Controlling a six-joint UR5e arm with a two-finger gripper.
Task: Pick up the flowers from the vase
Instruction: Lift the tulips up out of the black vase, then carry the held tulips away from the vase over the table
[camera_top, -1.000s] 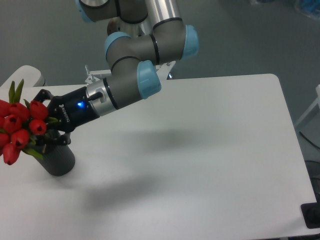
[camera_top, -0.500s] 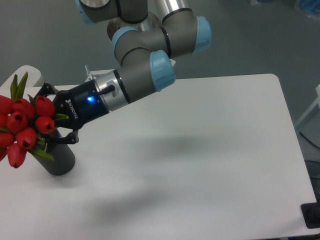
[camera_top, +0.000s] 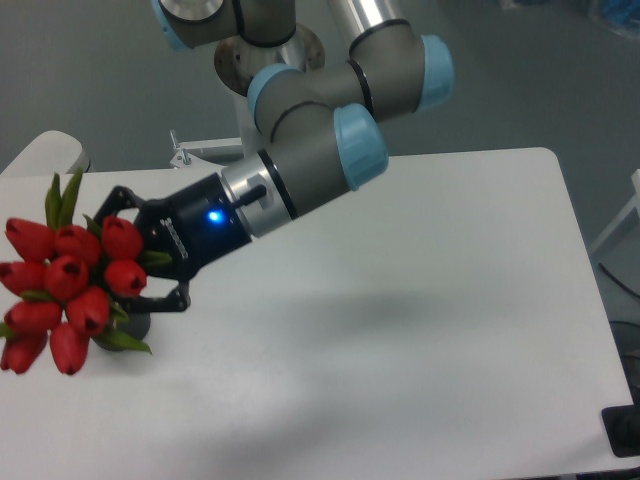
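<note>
Item: our gripper (camera_top: 128, 262), fingers pinching the stems of the red tulip bunch (camera_top: 68, 293), buds fanning left, above the black vase (camera_top: 133, 325).

The bench (camera_top: 420, 300) has a smooth, matt white top with a faint sheen and soft shadows. The arm (camera_top: 320, 160) combines matt grey housings with glossy light-blue plastic joint caps; its upper tube (camera_top: 365, 12) is bright polished metal. A brushed metallic ring (camera_top: 262, 196) sits at the wrist. The gripper (camera_top: 135, 262) is matt black, hard-looking plastic or coated metal, with a lit blue indicator. The flowers (camera_top: 70, 290) show smooth, slightly waxy red buds and satin green leaves; whether real or artificial cannot be told. The vase (camera_top: 135, 325), mostly hidden, looks matt dark.
</note>
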